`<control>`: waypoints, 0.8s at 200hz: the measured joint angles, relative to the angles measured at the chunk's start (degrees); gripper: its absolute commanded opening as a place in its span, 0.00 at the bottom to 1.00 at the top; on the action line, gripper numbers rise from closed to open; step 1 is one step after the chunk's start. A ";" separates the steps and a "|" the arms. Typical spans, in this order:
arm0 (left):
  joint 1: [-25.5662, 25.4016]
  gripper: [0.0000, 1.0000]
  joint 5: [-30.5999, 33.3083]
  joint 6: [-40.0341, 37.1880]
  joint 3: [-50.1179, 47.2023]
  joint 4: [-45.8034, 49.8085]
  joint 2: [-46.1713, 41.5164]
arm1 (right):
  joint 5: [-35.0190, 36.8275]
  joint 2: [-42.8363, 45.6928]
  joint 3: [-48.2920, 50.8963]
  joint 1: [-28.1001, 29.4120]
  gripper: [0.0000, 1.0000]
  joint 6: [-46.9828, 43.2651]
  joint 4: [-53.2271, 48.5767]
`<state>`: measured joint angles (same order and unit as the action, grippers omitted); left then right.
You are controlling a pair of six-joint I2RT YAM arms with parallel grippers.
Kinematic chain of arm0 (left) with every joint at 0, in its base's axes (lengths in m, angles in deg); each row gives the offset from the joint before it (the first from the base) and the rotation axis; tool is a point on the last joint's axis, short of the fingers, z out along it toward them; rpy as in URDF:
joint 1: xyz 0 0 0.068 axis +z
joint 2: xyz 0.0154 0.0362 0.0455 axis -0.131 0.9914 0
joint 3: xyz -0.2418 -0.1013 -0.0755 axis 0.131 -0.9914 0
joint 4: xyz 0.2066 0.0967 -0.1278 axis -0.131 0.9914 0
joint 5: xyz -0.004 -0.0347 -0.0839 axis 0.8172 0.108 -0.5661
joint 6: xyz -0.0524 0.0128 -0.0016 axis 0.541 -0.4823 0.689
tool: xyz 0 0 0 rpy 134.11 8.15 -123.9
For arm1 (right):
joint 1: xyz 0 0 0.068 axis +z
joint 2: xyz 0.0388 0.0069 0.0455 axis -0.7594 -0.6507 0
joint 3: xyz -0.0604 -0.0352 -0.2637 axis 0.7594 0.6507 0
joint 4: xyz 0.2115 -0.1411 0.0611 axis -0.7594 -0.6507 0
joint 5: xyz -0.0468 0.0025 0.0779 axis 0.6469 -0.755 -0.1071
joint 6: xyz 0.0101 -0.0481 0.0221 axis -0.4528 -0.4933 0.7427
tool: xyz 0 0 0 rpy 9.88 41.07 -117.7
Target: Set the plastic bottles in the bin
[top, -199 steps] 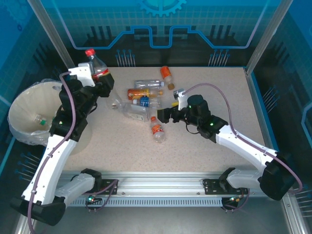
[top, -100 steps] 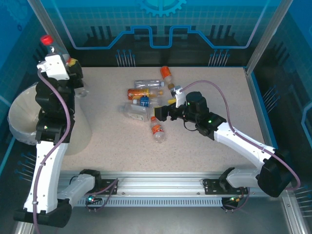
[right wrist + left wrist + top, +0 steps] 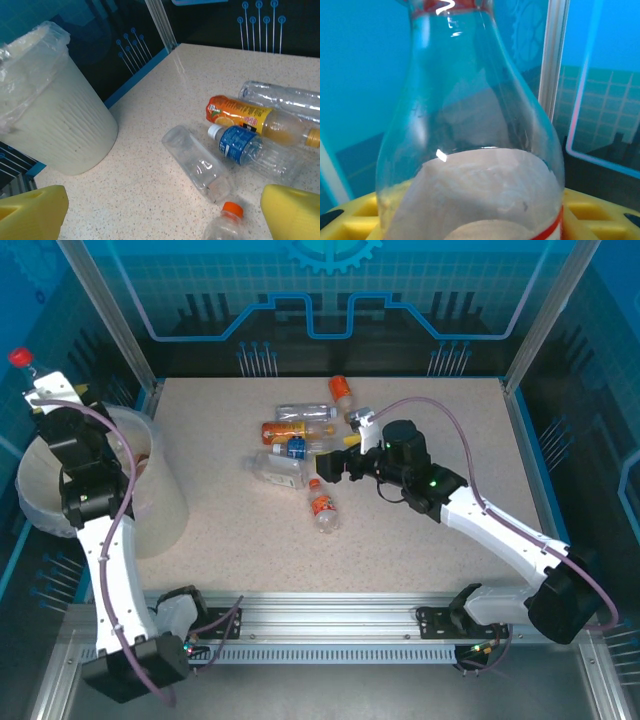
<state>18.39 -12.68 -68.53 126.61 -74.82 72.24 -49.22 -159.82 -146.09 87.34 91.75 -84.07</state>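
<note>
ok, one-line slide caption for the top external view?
Left gripper holds a red-capped bottle raised beside the bin; open right gripper faces the loose bottles on the table.

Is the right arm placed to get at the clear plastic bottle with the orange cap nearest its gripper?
Likely yes: the open right gripper hangs close by that orange-capped bottle and nothing lies between them.
</note>
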 measured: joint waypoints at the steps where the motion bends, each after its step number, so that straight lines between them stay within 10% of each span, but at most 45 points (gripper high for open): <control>1: 0.17 0.54 -0.20 0.00 -0.15 -0.11 0.04 | 0.00 0.00 -0.02 0.00 1.00 -0.04 0.00; 53: 10.29 0.58 -12.79 3.30 -9.38 -10.38 4.81 | 0.90 0.00 -0.42 0.00 1.00 -1.38 -0.79; 160: 15.23 0.83 -20.98 12.44 -21.44 -32.46 9.51 | 1.03 -1.05 -0.42 0.00 1.00 -1.36 -1.07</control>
<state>33.62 -33.66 -56.09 105.16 -107.28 81.75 -48.20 -160.87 -146.50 87.34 90.39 -85.14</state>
